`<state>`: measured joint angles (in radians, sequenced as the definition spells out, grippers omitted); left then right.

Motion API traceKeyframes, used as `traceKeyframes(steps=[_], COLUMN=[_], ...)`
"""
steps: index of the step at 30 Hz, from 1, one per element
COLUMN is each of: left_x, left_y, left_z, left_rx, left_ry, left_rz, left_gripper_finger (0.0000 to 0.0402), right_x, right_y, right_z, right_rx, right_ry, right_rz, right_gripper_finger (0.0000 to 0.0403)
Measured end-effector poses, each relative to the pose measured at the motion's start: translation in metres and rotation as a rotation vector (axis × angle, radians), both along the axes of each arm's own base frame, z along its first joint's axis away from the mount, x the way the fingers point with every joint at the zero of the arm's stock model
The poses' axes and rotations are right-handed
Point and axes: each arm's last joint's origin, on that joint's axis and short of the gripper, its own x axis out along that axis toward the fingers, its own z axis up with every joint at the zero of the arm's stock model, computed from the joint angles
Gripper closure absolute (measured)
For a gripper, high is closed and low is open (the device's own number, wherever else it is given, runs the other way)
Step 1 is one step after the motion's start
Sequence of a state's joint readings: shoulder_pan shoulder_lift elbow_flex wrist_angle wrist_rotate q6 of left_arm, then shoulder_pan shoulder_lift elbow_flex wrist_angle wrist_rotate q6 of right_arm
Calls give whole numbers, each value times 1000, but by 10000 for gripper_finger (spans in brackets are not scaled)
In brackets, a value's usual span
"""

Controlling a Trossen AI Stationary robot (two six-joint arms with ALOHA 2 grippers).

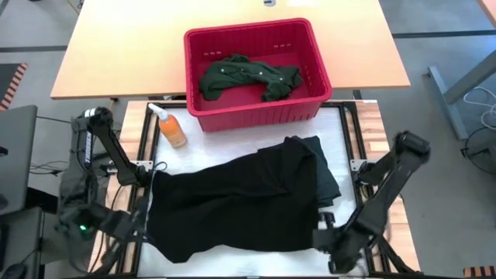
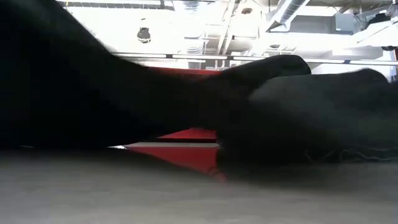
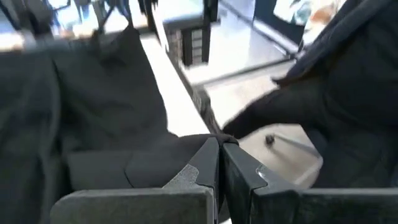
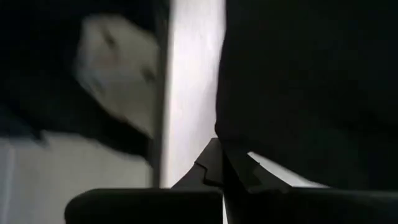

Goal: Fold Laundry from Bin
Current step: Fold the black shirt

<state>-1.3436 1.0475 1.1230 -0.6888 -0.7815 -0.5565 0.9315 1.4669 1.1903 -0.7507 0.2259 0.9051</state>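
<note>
A black garment (image 1: 240,205) is held spread over the white mat (image 1: 345,128) in front of the red bin (image 1: 256,112). The low view shows the garment (image 2: 298,118) bunched close up, with the bin (image 2: 186,134) behind it. A dark green shirt (image 1: 248,77) lies crumpled on the bin's floor. My left gripper (image 1: 153,169) is shut at the garment's left end. My right gripper (image 1: 325,223) is shut at its near right edge. My left gripper pinches the black garment's left end (image 3: 193,144) between its two shut fingers, coming slantwise from the table's left. Cloth drapes away from the fingertips; one layer or several, I cannot tell. My right gripper pinches the garment's near right edge (image 4: 239,138) between its shut fingers, slanting down from the table's right. The cloth rises from the tips, and much of the garment is held up off the mat.
An orange bottle (image 1: 172,128) lies on the mat's far left corner, beside the bin. A second wooden table (image 1: 132,46) stands behind the bin. Bare mat shows at the far right (image 1: 341,147).
</note>
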Motion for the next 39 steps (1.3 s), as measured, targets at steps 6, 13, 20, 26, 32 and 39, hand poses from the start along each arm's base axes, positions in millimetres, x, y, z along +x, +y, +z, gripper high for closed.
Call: traceKeyframes(steps=[6,13,20,26,32,39], left_x=[-12,-23,-26,-18,-18,-35], left_y=[12,25,49,86,122,193], left_z=[40,67,83,94,97,102], left_rx=[66,167,327,262,275,129], left_ry=[-185,-353,-490,-466,-456,-440], left_rz=[-21,88,430,552,624,732], left_gripper_finger=[401,401,401,401,401,401], right_x=[-31,-41,-46,-51,-61,-82], right_y=[-34,-54,-86,-129,-174,-221], right_z=[43,63,88,110,135,185], right_rx=[87,-94,-426,-674,-835,-964], right_ry=[-99,-419,-711,-812,-790,-831], right_rz=[-205,-301,-392,-585,-723,-886], right_gripper_finger=[390,390,390,390,390,390])
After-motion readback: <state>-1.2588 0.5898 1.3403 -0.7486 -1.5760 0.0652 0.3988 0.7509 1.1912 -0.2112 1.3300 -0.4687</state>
